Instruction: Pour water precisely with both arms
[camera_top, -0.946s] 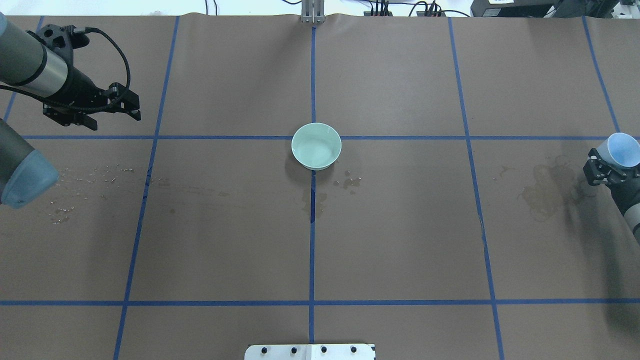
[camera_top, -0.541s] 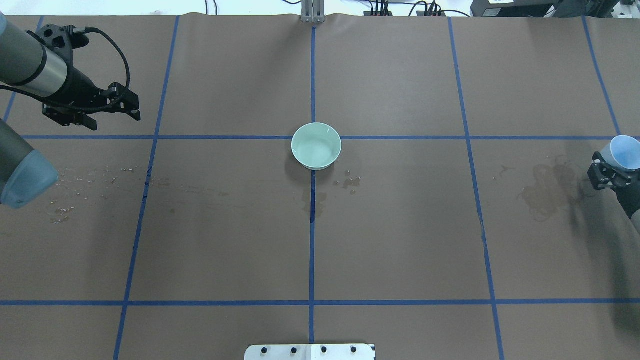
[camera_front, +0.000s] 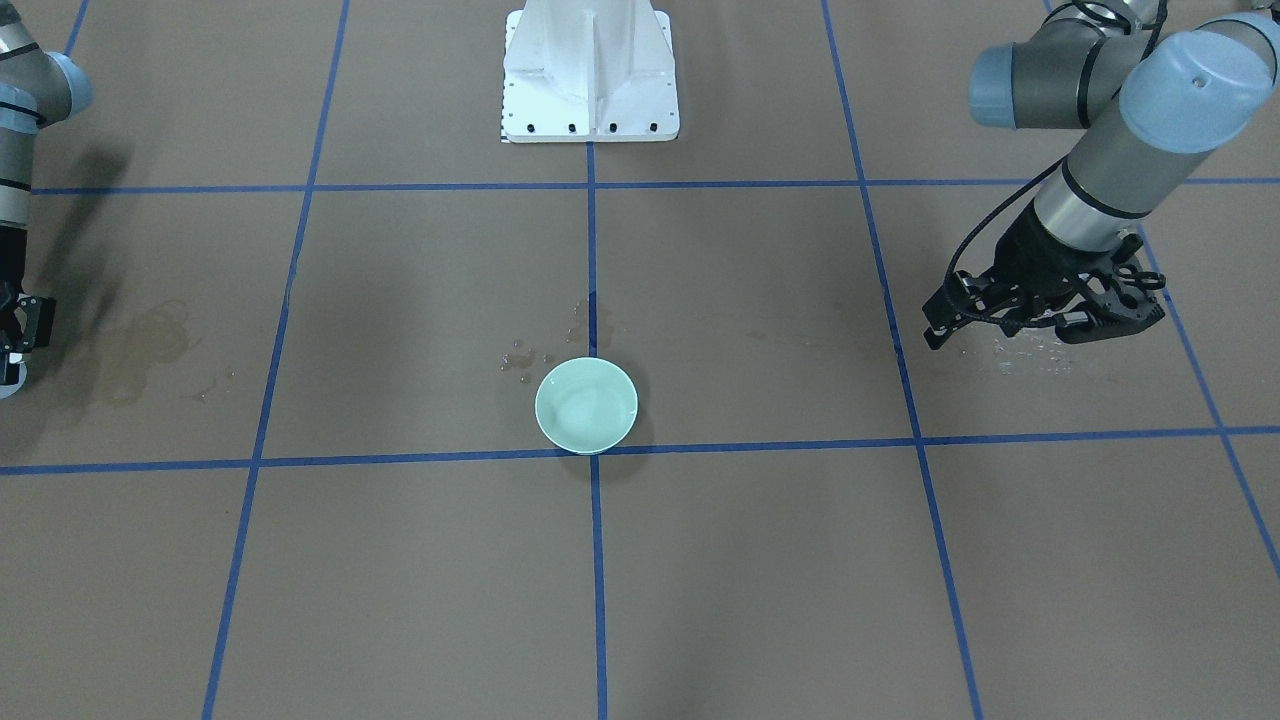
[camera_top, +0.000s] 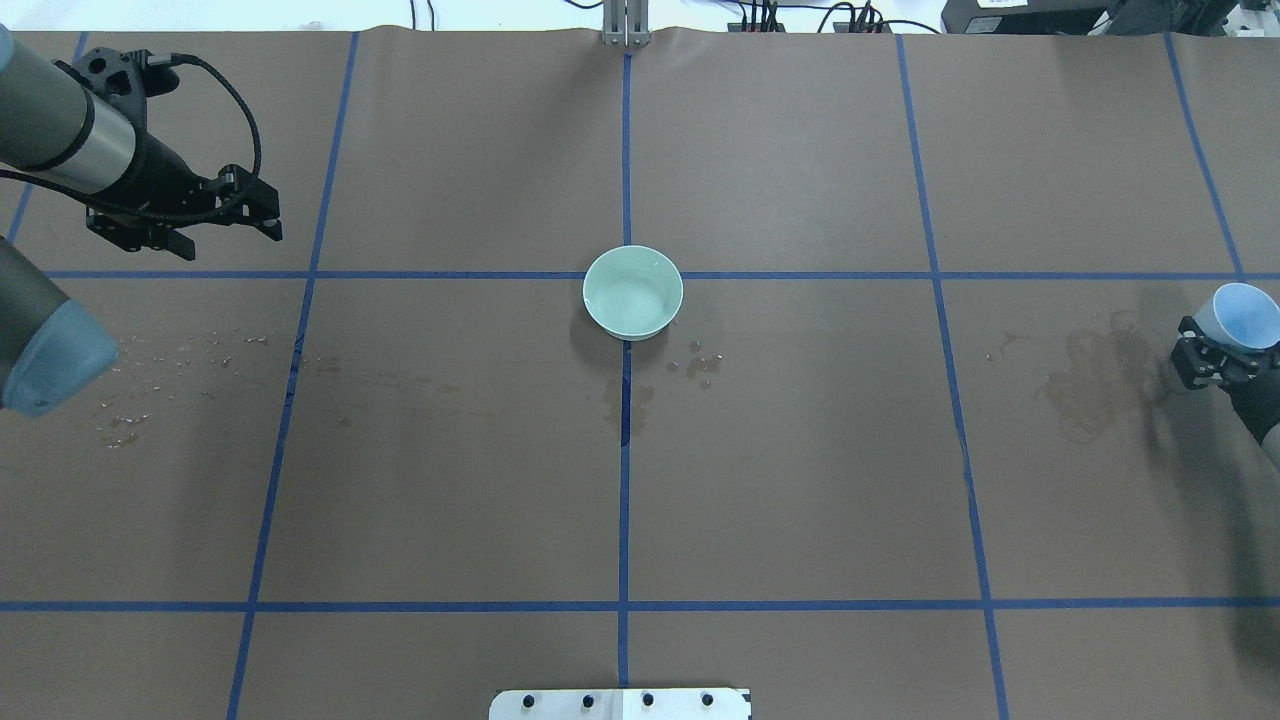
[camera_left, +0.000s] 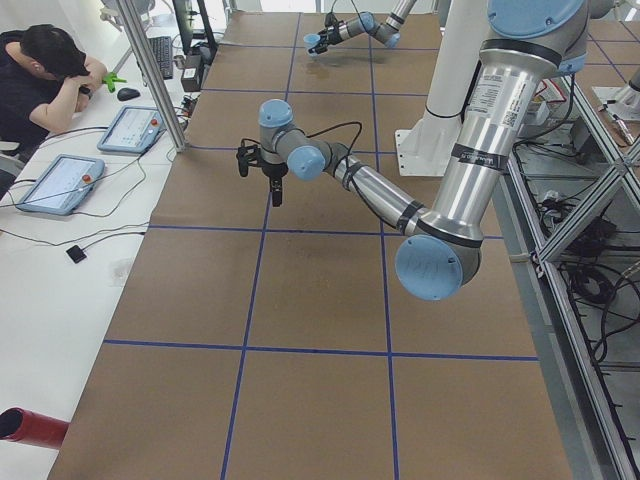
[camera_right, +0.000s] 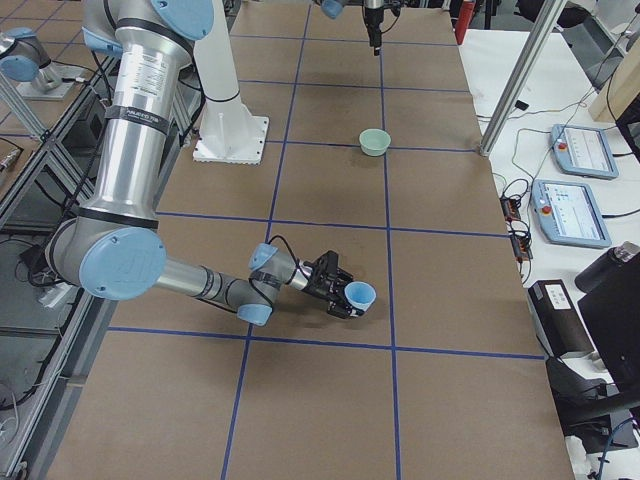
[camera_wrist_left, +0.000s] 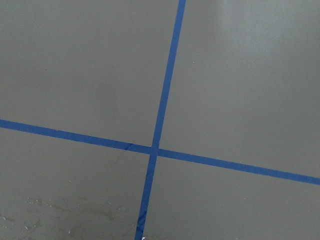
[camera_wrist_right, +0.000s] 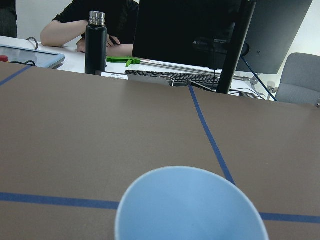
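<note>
A mint-green bowl (camera_top: 633, 291) stands at the table's centre, also in the front view (camera_front: 586, 404) and the right side view (camera_right: 375, 141). My right gripper (camera_top: 1215, 355) is at the far right edge, shut on a light-blue cup (camera_top: 1245, 315), held off the table with its mouth tilted outward (camera_right: 360, 295). The cup's rim fills the bottom of the right wrist view (camera_wrist_right: 190, 205); I cannot tell if water is in it. My left gripper (camera_top: 228, 238) hovers open and empty at the far left (camera_front: 1010, 335). Water drops (camera_top: 703, 362) glint beside the bowl.
Wet streaks and drops lie on the brown paper at the left (camera_top: 180, 350), and a dried stain at the right (camera_top: 1090, 380). The white pedestal (camera_front: 590, 70) stands at the robot's side. A black bottle (camera_wrist_right: 96, 42), a monitor and seated people are beyond the far edge.
My right gripper with the blue cup has shifted a little towards the robot's side and the cup now sits fully in view. The left arm and the bowl have not moved.
</note>
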